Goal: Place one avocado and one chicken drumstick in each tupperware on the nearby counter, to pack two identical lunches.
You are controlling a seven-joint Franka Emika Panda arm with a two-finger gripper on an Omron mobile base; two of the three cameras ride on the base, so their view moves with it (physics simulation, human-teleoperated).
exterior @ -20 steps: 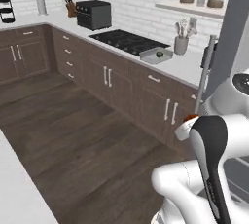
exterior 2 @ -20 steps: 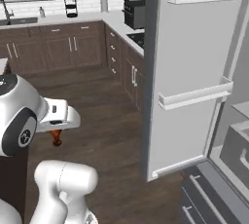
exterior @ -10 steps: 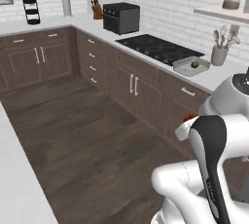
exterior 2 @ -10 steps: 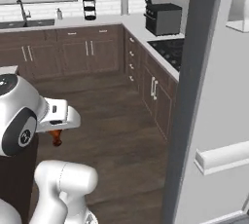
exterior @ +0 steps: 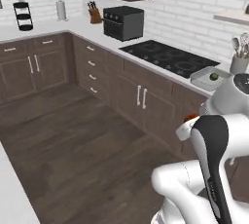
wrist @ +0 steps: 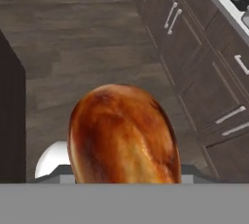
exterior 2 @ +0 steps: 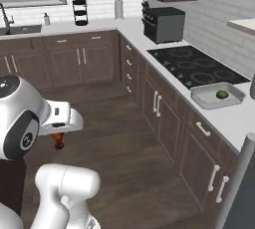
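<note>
My fingertips are hidden behind the chicken drumstick in the hand view, its lower end cut off. In the right base view my hand covers most of it. The tupperware is part-hidden by my arm in the left base view. The avocado inside is too small for detail.

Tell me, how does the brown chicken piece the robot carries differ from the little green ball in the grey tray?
The chicken drumstick is glossy reddish-brown and elongated; the avocado is dark green and round. The drumstick hangs in the gripper above the floor, while the avocado already lies in the tupperware on the counter beside the cooktop. Both are food for the lunches.
</note>
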